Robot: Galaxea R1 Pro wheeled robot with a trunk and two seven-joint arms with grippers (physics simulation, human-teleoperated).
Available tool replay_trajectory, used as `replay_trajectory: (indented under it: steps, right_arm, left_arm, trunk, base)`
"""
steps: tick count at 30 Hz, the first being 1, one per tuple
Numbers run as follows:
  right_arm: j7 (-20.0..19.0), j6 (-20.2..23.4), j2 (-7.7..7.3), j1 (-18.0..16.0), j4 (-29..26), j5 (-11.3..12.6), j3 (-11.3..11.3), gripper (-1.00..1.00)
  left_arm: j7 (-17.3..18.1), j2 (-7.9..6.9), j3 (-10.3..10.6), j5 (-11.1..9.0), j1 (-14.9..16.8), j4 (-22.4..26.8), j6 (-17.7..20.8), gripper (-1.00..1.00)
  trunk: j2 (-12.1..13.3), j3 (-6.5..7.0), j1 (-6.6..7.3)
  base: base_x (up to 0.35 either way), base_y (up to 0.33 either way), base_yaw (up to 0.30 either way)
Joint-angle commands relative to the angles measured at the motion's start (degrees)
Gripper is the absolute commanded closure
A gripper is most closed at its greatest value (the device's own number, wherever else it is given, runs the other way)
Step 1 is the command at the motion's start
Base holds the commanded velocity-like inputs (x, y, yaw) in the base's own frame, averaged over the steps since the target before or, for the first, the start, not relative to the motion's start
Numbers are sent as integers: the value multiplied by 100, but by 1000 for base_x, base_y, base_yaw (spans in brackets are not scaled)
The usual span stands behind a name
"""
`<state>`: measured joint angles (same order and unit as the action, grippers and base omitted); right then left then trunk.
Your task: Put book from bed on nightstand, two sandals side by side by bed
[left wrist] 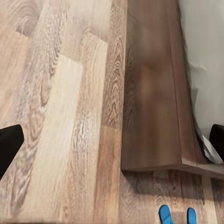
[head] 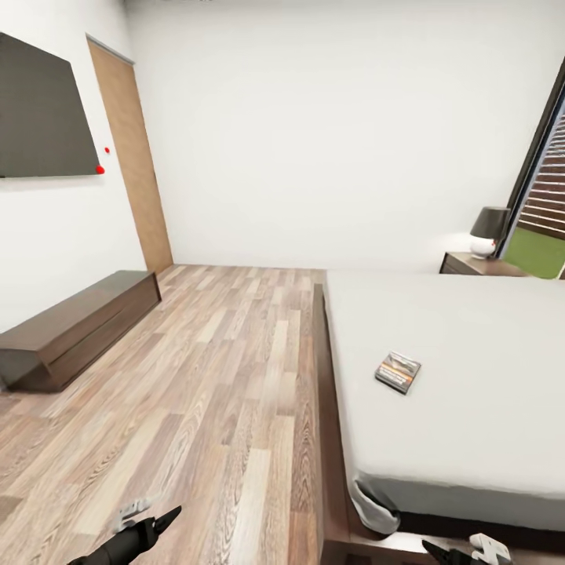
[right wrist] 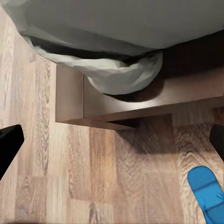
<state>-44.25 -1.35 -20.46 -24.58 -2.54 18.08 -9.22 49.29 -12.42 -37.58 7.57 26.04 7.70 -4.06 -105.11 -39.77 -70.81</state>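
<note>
The book (head: 398, 371) lies flat on the white mattress of the bed (head: 471, 392), near its left side. A dark nightstand (head: 477, 265) stands beyond the bed's far corner. The toes of two blue sandals (left wrist: 165, 215) lie side by side on the floor just off the bed frame's corner (left wrist: 154, 116). One sandal (right wrist: 207, 192) lies on the planks near the frame. My left gripper (head: 161, 519) hangs open over bare floor, its fingers (left wrist: 9, 144) wide apart. Beside the bed's near corner my right gripper (head: 443, 553) is open and empty.
A lamp (head: 489, 231) sits on the nightstand. A low dark cabinet (head: 78, 326) runs along the left wall under a wall screen (head: 43, 110). A wooden door (head: 133, 157) is at the back left, a window (head: 549, 196) at the right. Plank floor spreads left of the bed.
</note>
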Motion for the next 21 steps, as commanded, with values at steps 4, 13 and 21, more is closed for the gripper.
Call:
replay_trajectory:
  steps: [4, 13, 21]
  right_arm:
    - [-22, -14, -2, -2, 2, -33, -45, -100]
    - [-22, -14, -2, -2, -1, -33, -45, -100]
    - [-22, -14, -4, -2, -1, -33, -45, -100]
  left_arm:
    - [10, 1, -39, 61, 6, -6, -42, -100]
    - [10, -3, -39, 61, 6, -6, -42, -100]
    - [10, 2, -39, 61, 6, -6, -42, -100]
  trunk:
    - [-3, -6, 1]
    - [-3, -6, 1]
    - [-3, -6, 1]
  base:
    - [0, 0, 280]
    - [0, 0, 280]
    - [0, 0, 268]
